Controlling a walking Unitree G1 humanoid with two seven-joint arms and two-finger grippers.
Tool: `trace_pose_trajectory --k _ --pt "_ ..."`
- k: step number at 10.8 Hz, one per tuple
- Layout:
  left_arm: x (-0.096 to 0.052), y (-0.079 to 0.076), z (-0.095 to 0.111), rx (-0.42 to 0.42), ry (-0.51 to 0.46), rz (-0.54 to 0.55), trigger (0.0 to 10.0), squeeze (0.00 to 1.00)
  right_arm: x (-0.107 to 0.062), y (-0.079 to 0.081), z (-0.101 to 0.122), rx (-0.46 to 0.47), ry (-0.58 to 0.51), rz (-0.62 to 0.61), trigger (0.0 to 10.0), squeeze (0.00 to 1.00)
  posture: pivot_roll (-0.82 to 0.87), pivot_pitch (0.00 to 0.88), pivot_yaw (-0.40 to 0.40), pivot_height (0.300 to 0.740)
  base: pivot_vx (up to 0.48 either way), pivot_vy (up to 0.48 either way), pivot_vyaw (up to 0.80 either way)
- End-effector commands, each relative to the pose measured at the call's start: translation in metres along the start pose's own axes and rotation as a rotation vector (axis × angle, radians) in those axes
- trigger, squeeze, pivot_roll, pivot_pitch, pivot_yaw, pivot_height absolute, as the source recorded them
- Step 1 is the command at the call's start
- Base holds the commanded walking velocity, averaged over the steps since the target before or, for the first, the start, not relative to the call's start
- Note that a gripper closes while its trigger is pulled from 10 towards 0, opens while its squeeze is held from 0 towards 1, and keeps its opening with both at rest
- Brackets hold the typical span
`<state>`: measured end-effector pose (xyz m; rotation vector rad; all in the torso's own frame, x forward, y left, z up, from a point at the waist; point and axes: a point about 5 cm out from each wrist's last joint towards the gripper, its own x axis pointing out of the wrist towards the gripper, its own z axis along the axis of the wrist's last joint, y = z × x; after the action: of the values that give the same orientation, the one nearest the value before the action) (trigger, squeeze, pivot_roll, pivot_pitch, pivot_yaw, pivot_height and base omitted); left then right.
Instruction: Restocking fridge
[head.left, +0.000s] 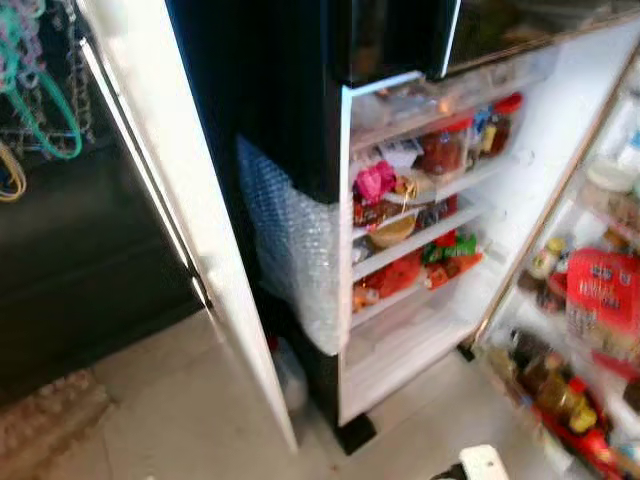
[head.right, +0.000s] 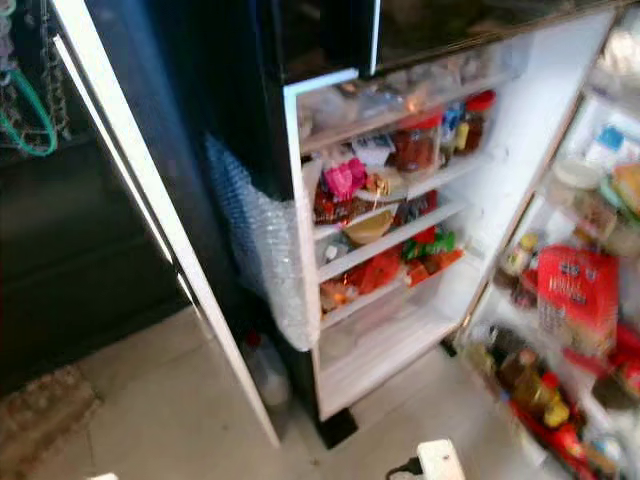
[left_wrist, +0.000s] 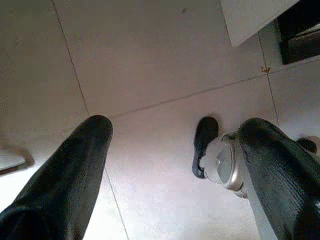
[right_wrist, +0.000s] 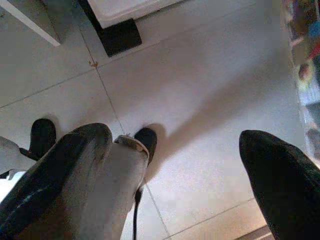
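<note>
The left gripper (left_wrist: 175, 165) hangs over a pale tiled floor (left_wrist: 150, 60), its two black fingers (left_wrist: 65, 185) spread apart. Between them shows the robot's silver-and-black foot (left_wrist: 217, 157).

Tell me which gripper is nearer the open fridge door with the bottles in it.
Right, it seems. The right gripper hangs open over floor tiles with the door shelves at its view's edge; the left gripper, also open, hangs over bare floor.

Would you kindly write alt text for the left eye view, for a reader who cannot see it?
An open black fridge shows white shelves crowded with jars, packets and a bowl, and its open door on the right holds bottles and a red packet. Bubble wrap covers part of the fridge's side, above a pale tiled floor.
</note>
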<state>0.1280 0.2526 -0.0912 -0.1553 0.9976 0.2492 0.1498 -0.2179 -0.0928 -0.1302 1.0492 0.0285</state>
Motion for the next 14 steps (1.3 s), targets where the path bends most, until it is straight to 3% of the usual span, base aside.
trace_pose_trajectory --k 1,6,11,14 --pt "-0.0013 0.0013 -0.006 0.013 0.022 -0.001 10.0 0.0 -0.0003 0.0009 -0.0026 0.015 0.005 -0.002 10.0 0.0 -0.1 0.0 0.054 0.74 0.0 0.27 0.0" --pt "-0.0015 0.0011 -0.007 0.024 0.029 -0.007 10.0 0.0 -0.0003 -0.0001 -0.0026 0.036 0.004 -0.016 10.0 0.0 -0.1 0.0 0.052 0.74 0.0 0.0 0.0" --pt "-0.001 -0.0008 -0.0069 0.014 0.032 -0.013 10.0 0.0 -0.0002 -0.0013 -0.0016 0.04 0.009 -0.018 10.0 0.0 -0.09 0.0 0.049 0.74 0.0 0.0 -0.73" --pt "-0.0008 -0.0011 -0.0068 0.015 0.034 -0.01 10.0 0.0 -0.0002 -0.0021 -0.0005 0.037 0.001 -0.02 10.0 0.0 -0.09 0.0 0.048 0.74 0.0 0.0 0.0"
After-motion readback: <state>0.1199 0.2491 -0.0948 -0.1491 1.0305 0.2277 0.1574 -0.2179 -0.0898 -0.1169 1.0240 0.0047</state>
